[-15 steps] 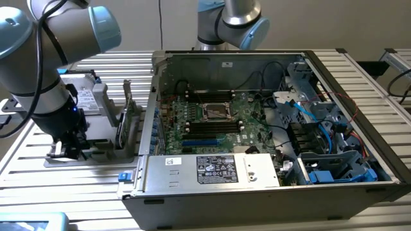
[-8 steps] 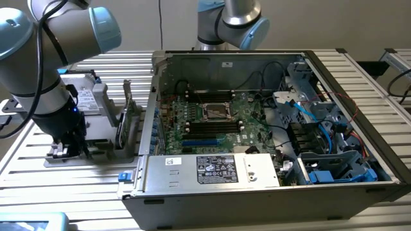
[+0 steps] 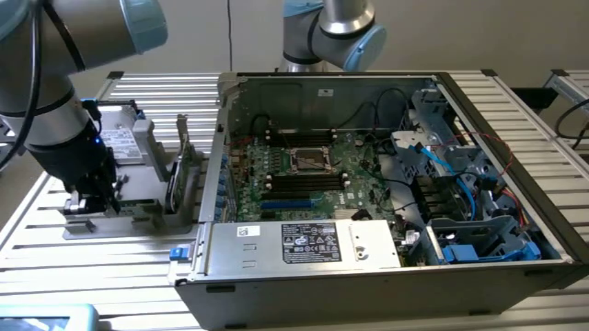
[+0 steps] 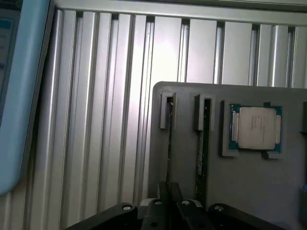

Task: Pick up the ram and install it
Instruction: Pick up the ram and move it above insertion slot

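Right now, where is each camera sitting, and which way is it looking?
Exterior view: sits off the arm, high up, looking down into the open computer case on the slatted table; the robot's arm and gripper show at the exterior view's left, over the grey tray.
Wrist view: sits on the wrist, looking past the gripper down at the ram standing in that tray, near a processor chip.
Both show the gripper, the grey tray and the slatted table.

Robotics lab bench, plain pale wall behind, table (image 3: 92, 276) of ribbed aluminium profile, 1 grey-and-blue robot arm (image 3: 55, 117) over it, 2nd arm (image 3: 336, 31) behind, open computer case (image 3: 368, 289) with motherboard (image 3: 308, 169) exposed, grey slotted fixture tray (image 4: 249, 191), processor (image 4: 254, 127) seated in 1 recess.
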